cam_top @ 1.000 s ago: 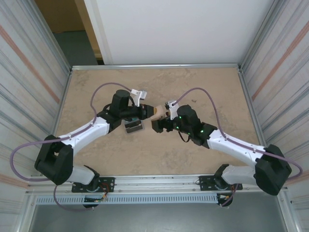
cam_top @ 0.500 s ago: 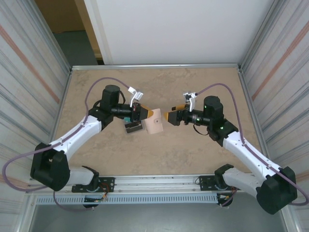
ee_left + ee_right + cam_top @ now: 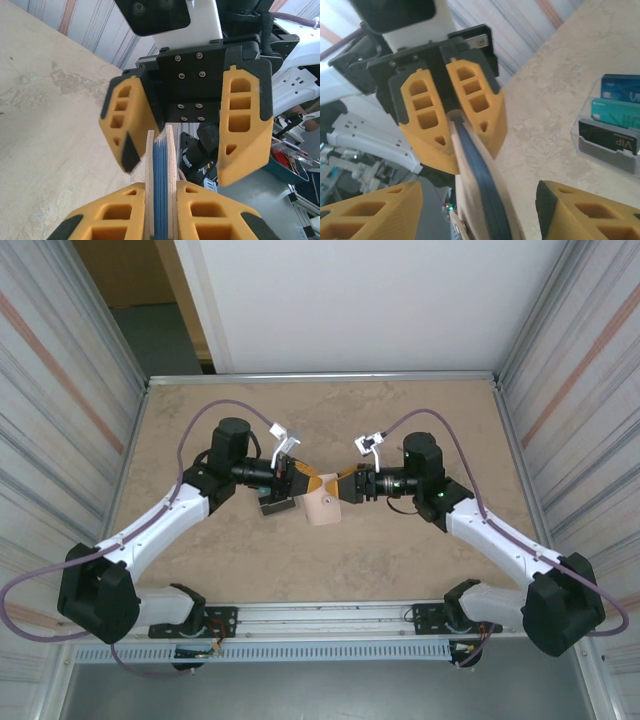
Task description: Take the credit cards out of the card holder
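Contents of the card holder (image 3: 322, 510) cannot be made out as separate cards: in the left wrist view only a stack of thin blue layers is seen edge-on between two beige leaves, and its near end is cut off by the bottom of the picture. In the right wrist view the lower part is likewise cut off, and the leaf toward the camera is blurred. A clear stand (image 3: 606, 149) on the table (image 3: 420, 410) is partly cut off at the right edge; a blue, a teal and a dark card marked "VIP" are held upright in it, and in the top view it is half hidden beneath the left arm. The holder is pale beige outside and blue within, with a small round dot seen on its broad face from above. It is held clear of the table, between the two grippers near the table's middle. Its layered edge is pointed from the left gripper (image 3: 303, 481) toward the right gripper (image 3: 343, 486), while its broad face is turned up and slopes toward the near edge of the table; which side is the longer cannot be told. The left gripper is clenched on one edge of the holder. The right gripper's jaws are spread on either side of the opposite edge, with gaps visible.
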Action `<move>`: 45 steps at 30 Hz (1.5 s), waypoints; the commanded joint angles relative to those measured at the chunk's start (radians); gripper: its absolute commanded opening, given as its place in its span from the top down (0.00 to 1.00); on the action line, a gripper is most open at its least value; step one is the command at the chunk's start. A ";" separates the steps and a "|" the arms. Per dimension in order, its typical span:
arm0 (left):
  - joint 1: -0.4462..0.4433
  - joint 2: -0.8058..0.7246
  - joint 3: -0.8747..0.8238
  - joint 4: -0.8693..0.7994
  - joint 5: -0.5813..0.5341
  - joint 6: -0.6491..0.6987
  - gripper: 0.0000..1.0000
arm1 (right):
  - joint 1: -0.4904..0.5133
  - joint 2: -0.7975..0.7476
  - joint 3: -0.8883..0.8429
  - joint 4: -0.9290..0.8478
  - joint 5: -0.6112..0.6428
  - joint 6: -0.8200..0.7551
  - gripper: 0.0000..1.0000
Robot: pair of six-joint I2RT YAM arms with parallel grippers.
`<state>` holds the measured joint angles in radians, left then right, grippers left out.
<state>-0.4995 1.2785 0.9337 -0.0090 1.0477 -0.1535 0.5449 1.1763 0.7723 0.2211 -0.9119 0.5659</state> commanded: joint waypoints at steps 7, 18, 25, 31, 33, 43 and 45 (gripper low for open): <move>-0.004 -0.044 0.020 0.081 0.011 -0.022 1.00 | 0.017 0.033 0.050 0.044 -0.053 -0.008 0.74; 0.006 -0.090 -0.022 0.076 -0.093 -0.057 0.43 | -0.044 -0.062 0.003 0.024 0.054 -0.010 1.00; 0.002 -0.139 -0.209 0.284 -0.167 -0.217 0.22 | -0.092 -0.117 -0.002 0.022 0.049 -0.007 1.00; -0.079 -0.133 -0.241 0.339 -0.187 -0.246 0.20 | -0.100 -0.118 0.006 0.022 0.032 -0.005 1.00; -0.094 -0.119 -0.232 0.336 -0.191 -0.239 0.20 | -0.100 -0.114 0.005 0.034 0.026 0.003 1.00; -0.099 -0.046 -0.197 0.394 -0.148 -0.258 0.25 | -0.094 -0.106 -0.002 0.049 0.007 0.019 1.00; -0.100 -0.034 -0.191 0.408 -0.144 -0.262 0.28 | -0.088 -0.100 -0.002 0.050 0.005 0.019 1.00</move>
<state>-0.5972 1.2339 0.7025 0.3431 0.8757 -0.4034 0.4503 1.0786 0.7750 0.2329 -0.8684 0.5686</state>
